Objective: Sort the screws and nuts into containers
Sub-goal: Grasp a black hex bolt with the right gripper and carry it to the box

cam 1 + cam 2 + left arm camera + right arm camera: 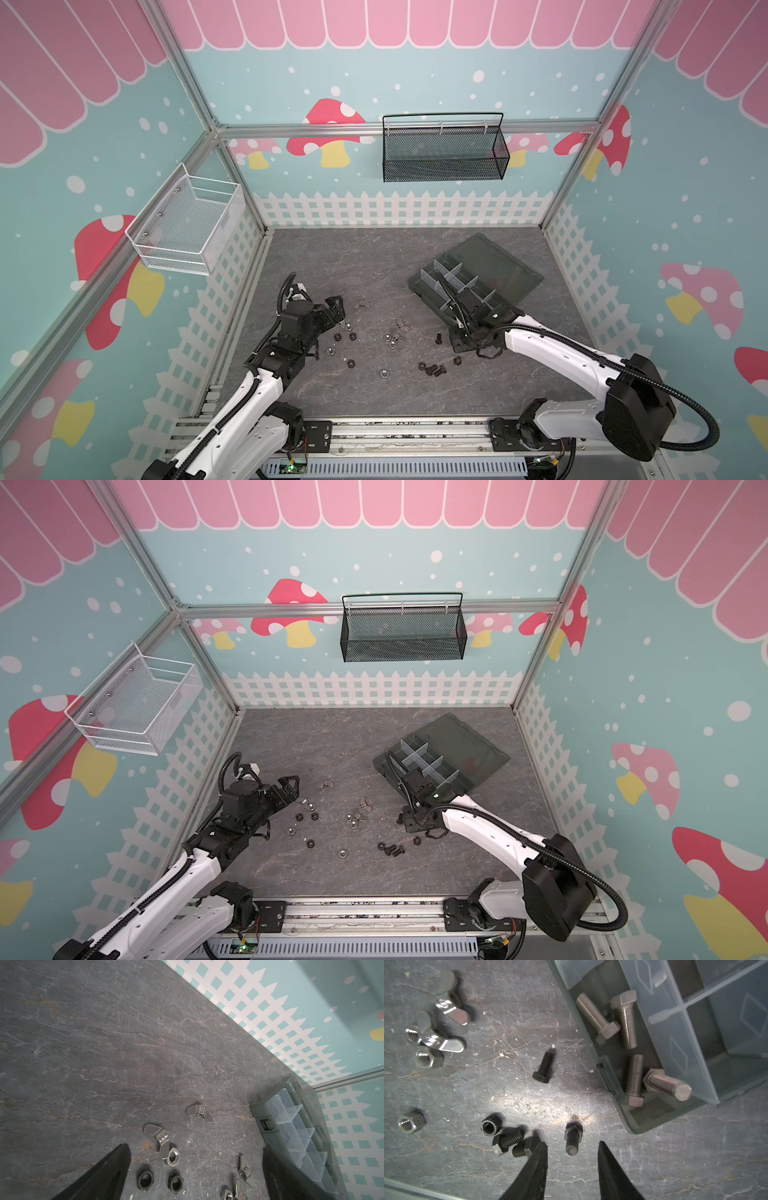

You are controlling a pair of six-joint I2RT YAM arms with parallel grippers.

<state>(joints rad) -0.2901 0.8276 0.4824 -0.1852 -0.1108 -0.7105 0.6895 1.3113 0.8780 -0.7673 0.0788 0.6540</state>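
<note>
The containers are compartments of a dark grey organizer box (428, 276) with its lid open, at the right. In the right wrist view its near compartment (607, 1078) holds several silver screws (626, 1022). Black screws (544, 1068) and black and silver nuts (350, 363) lie loose on the slate. My right gripper (572, 1144) hangs open just short of an upright black screw (572, 1136), holding nothing. My left gripper (195, 1147) is wide open over two black nuts (144, 1180) and a silver nut (173, 1156), gripping nothing.
Silver wing nuts (160, 1138) lie among the loose parts. A black mesh basket (444, 153) hangs on the back wall and a white wire basket (187, 226) on the left wall. An aluminium rail (407, 432) runs along the front edge.
</note>
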